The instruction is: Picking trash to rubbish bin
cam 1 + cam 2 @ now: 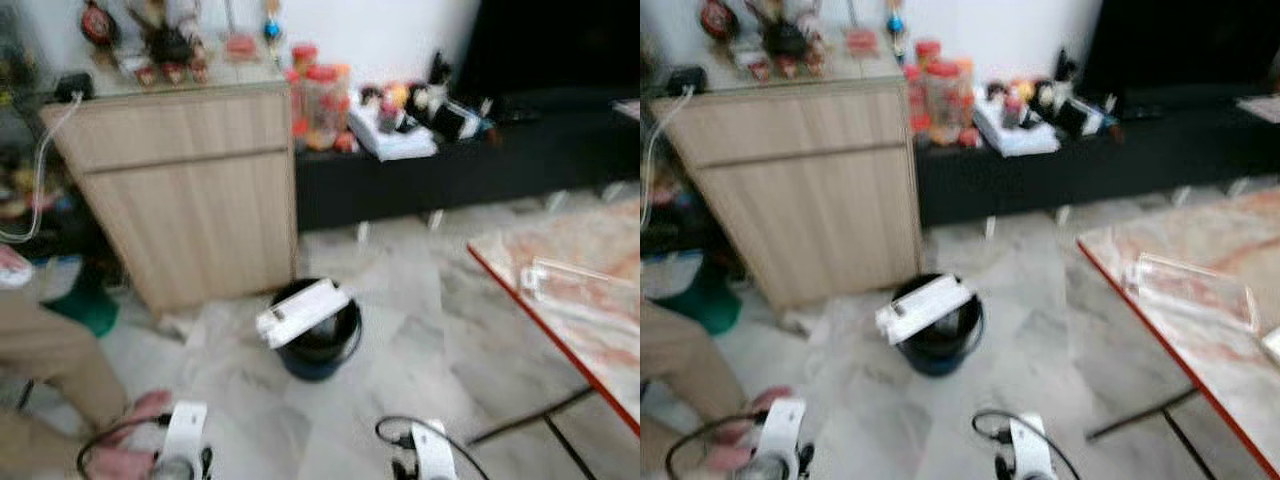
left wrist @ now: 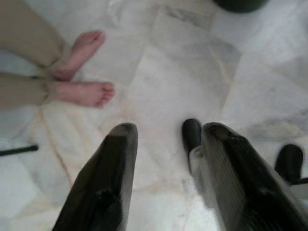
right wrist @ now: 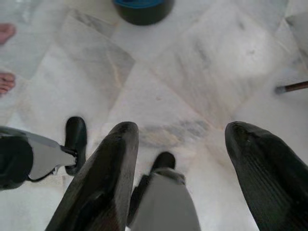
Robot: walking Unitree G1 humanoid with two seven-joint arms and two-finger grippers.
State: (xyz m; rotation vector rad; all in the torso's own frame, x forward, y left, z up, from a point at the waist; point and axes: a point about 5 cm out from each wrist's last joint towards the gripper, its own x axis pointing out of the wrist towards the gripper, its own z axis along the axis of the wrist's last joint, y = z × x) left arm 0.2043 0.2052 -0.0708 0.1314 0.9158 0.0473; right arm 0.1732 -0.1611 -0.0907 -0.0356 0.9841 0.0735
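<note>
1. Left wrist view looks along the left end effector (image 2: pixel 166 178), whose two black fingers stand apart with nothing between them; it hangs high over the pale marble floor (image 2: pixel 178 72), with a person's bare feet (image 2: pixel 84 91) not far off.
2. The right end effector (image 3: pixel 192 178) is likewise spread wide and empty, pointed down at the floor, with the robot's own dark feet below it.
3. Ahead of both arms stands the rubbish bin (image 1: pixel 318 330), a dark round bucket on the floor just in front of the wooden cabinet (image 1: pixel 190 190). A flat white piece of trash (image 1: pixel 300 312) lies tilted across its rim, partly over the opening and not dropped fully inside.
4. To the robot's right is the red-edged bench (image 1: pixel 570 290), carrying a clear plastic item (image 1: pixel 575 275) that may be further trash; the blur makes it hard to tell.
5. Judged from this, one deposit looks made and both arms are free, so the step in hand is looking for the next piece.
6. The next move likely calls for turning toward the bench, closing in on the plastic item and keeping clear of the person on the left.
</note>
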